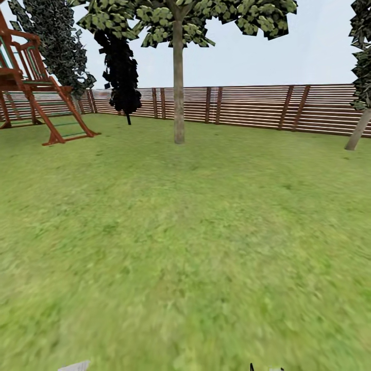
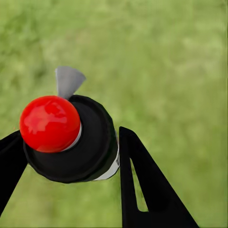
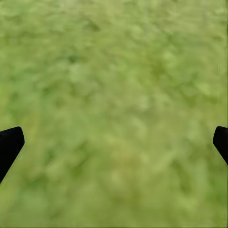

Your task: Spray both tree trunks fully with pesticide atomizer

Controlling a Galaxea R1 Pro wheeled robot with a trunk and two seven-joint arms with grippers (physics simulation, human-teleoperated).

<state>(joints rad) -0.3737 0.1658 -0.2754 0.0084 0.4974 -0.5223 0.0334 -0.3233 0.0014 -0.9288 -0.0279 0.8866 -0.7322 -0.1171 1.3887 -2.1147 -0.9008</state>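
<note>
Pesticide atomizer [image 2: 71, 142] between left fingers [image 2: 142, 180], gripped

one atomizer [image 2: 71, 137], two pale-trunked trees [image 1: 178, 93] [image 1: 358, 129], two black trees [image 1: 122, 67] [image 1: 56, 41], one play frame [image 1: 36, 87].

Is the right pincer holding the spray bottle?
No: the right pincer is open over bare grass, while the spray bottle sits between the left pincer's fingers.

Left end effector [image 2: 71, 152] clamped on atomizer [image 2: 71, 142]; right end effector [image 3: 114, 142] spread wide.
</note>
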